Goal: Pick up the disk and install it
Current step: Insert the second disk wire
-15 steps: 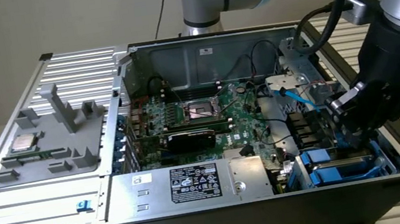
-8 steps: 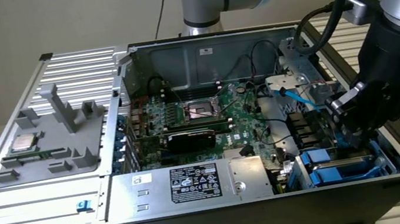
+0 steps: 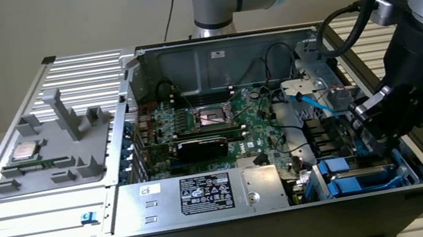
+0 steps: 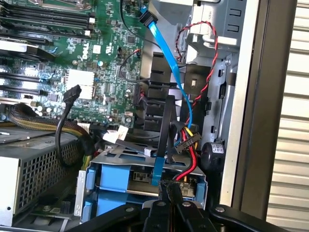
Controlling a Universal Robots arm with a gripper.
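Gripper (image 4: 170,212), jaws closed and empty, sits over the disk (image 4: 140,176) in its bay; risk of snagging the blue cable (image 4: 166,63).

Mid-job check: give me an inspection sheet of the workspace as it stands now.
Surface: slatted metal table carrying the open computer case.
Job's things: the disk with blue rails sits in the drive bay at the case's corner, on the exterior view's right.
Clutter: grey fixture tray holding a processor chip; power supply box with a black label inside the case.
Grippers: gripper shut, reaching down just above the disk bay; holding nothing that can be seen.
Cables: blue data cable and red-black twisted wires run over the bay.
Surroundings: plain wall.
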